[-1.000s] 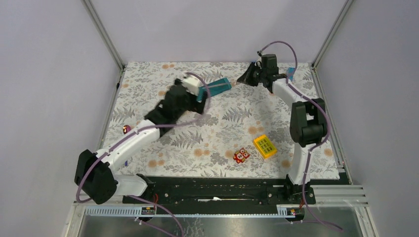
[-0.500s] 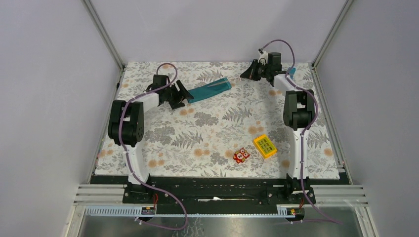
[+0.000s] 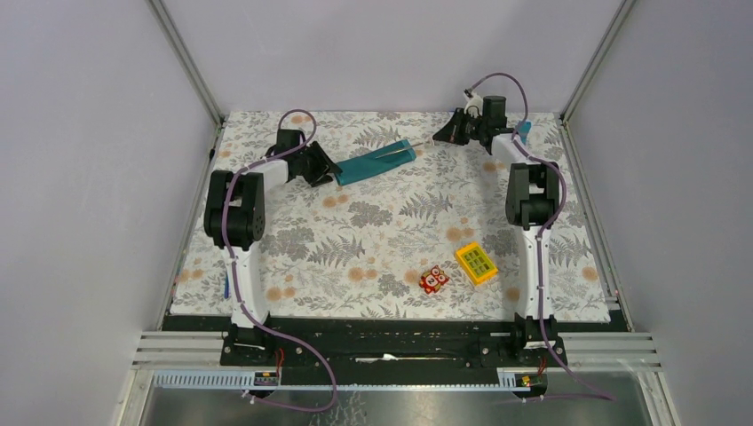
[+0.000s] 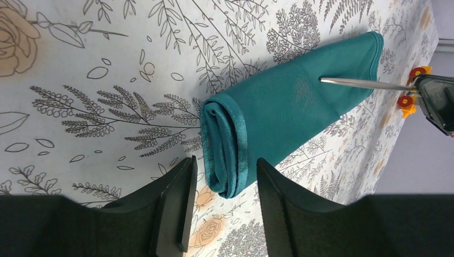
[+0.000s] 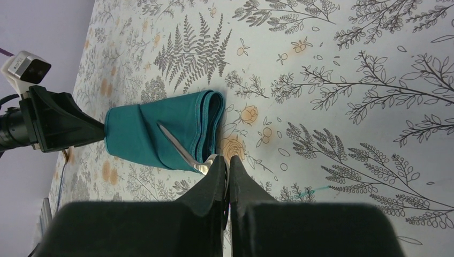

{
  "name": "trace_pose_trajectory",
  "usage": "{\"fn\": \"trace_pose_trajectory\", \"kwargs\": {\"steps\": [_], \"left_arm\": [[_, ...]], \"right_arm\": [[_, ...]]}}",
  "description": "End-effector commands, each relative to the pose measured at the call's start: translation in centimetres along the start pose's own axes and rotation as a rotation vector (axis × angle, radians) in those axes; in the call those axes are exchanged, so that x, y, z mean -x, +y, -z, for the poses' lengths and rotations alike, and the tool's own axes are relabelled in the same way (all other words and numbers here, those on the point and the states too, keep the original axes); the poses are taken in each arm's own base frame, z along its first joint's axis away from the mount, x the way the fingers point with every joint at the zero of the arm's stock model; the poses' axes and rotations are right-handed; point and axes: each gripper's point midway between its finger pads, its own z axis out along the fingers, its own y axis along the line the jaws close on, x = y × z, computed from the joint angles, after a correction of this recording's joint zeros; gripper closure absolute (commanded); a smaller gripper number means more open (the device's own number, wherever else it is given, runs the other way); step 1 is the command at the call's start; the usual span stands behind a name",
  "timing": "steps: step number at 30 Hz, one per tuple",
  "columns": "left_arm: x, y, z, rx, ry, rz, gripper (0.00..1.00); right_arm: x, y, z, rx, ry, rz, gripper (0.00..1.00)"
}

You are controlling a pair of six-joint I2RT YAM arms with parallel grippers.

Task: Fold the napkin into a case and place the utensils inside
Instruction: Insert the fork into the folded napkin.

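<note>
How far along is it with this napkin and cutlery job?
The folding looks done: the napkin lies as a narrow teal case. In hand now: the right fingers are shut on a thin metal utensil whose tip reaches over the case, and the open left fingers flank its folded end. What's left is getting the utensil properly inside. It is not yet under a layer.
</note>
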Motion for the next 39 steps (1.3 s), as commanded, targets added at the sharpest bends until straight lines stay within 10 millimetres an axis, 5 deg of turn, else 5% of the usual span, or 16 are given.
{"fn": "trace_pose_trajectory", "kwargs": {"steps": [1,12,27,36,39], "left_arm": [[0.9,0.9,-0.5,0.038,-0.027,-0.011,0.52],[0.4,2.6,-1.7,0.088,0.003,-0.016,0.68],[0.3,3.0,-1.9,0.107,0.025,-0.047,0.71],[0.2,2.9,-1.8,0.104,0.028,-0.049,0.72],[0.2,2.7,-1.7,0.097,0.025,-0.049,0.72]], "right_arm": [[1.2,1.5,-0.3,0.09,-0.006,0.047,1.0],[-1.4,3.9,-3.2,0.189,0.051,0.042,1.0],[-3.3,7.8,-7.6,0.28,0.075,0.065,0.93],[-4.2,8.9,-9.5,0.282,0.07,0.042,0.81],[-4.1,8.8,-10.1,0.247,0.059,0.003,0.71]]}}
